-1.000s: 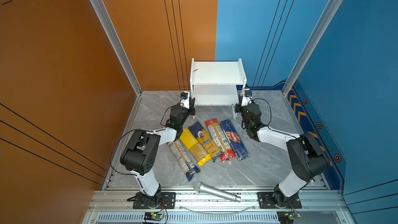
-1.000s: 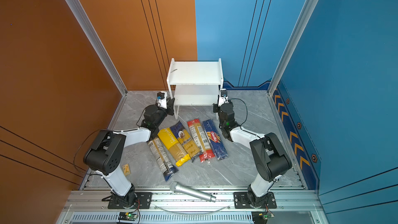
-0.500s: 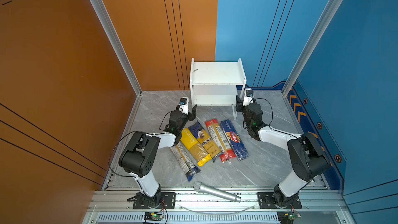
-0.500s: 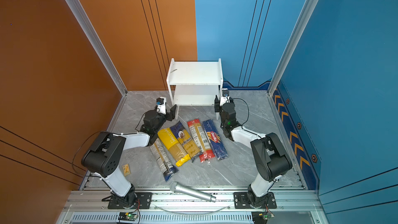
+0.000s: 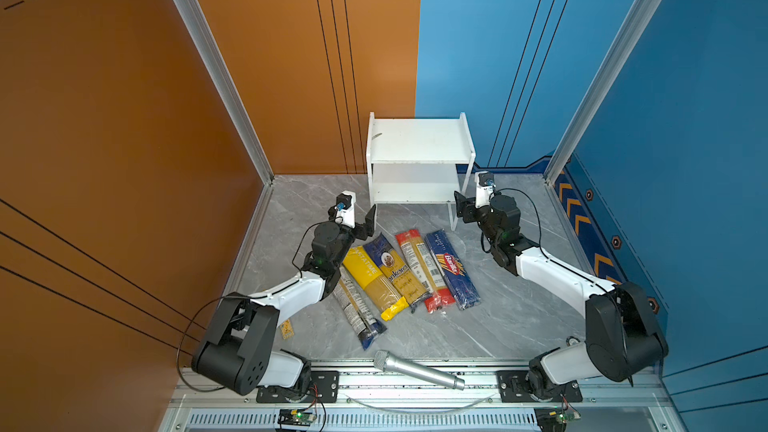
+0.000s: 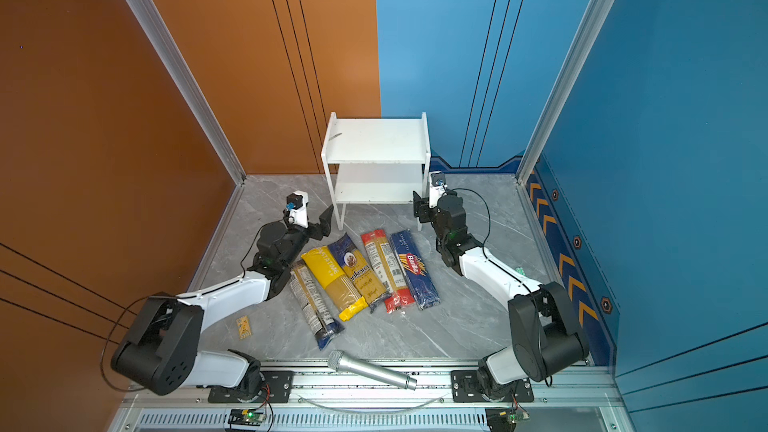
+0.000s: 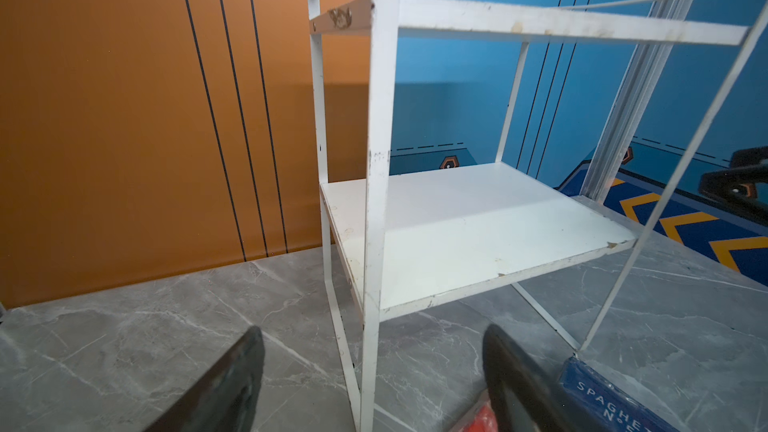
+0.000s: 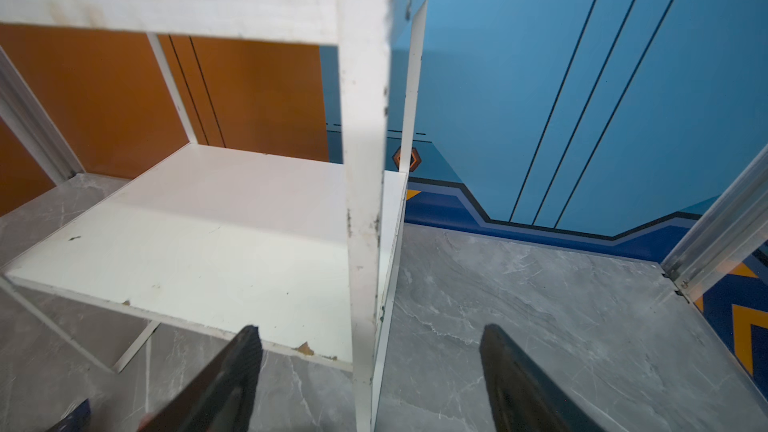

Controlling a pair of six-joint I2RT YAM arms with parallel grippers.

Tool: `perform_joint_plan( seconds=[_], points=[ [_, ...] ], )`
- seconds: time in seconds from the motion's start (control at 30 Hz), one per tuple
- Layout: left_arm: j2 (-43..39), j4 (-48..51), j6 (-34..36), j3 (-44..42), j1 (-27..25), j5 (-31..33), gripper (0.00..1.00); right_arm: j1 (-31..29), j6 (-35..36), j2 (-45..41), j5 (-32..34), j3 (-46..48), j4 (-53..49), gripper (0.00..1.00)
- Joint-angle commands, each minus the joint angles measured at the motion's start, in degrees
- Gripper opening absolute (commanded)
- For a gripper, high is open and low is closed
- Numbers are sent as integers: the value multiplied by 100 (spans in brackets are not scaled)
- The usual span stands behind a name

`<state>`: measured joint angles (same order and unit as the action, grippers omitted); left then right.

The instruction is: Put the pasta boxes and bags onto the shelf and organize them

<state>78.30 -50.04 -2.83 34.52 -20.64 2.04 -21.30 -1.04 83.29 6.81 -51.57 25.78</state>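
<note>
The white two-tier shelf point(image 5: 419, 147) point(image 6: 376, 141) stands at the back of the grey floor, both boards bare. Several pasta packs lie side by side in front of it: a clear one with dark-blue ends point(image 5: 355, 305), a yellow one point(image 5: 372, 280), the dark-blue Ankara point(image 5: 392, 268), a red-ended one point(image 5: 419, 268) and the dark-blue Barilla point(image 5: 453, 270). My left gripper point(image 5: 366, 221) point(image 7: 372, 334) is open, with the shelf's front left leg point(image 7: 376, 201) in its gap. My right gripper point(image 5: 461, 205) point(image 8: 370, 334) is open around the front right leg point(image 8: 363, 201).
A silver microphone point(image 5: 417, 369) lies on the front rail. A small yellow tag point(image 5: 286, 328) sits on the floor by the left arm. The orange wall and the blue wall close in right behind the shelf.
Both grippers have gone from shut at the shelf's front legs to open. The left gripper has drawn back a little toward the packs. The shelf and packs have not moved.
</note>
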Motion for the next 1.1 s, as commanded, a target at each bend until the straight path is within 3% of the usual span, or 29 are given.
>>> perform_joint_plan(
  seconds=[0.0, 0.33, 0.5, 0.73, 0.8, 1.07],
  points=[
    [-423, 621, -55, -254, -73, 217, 83, 38, -120, -341, -464, -132, -964, 81],
    [-1588, 2281, -456, -569, -218, 260, 85, 55, -507, -1233, -597, 117, -2417, 87],
    [-1951, 3036, -735, -596, -300, 360, 85, -35, -635, -1679, -1026, 269, -2801, 87],
    [-2201, 3945, -1519, -571, -417, 507, 85, -576, -687, -2194, -1270, 507, -3296, 86],
    [-2190, 4275, -1741, -468, -426, 516, 90, -742, -686, -2258, -1291, 534, -3480, 86],
    [-2069, 5276, -2483, -167, -495, 212, 94, -1370, -616, -2188, -1435, 480, -4223, 86]
  ],
)
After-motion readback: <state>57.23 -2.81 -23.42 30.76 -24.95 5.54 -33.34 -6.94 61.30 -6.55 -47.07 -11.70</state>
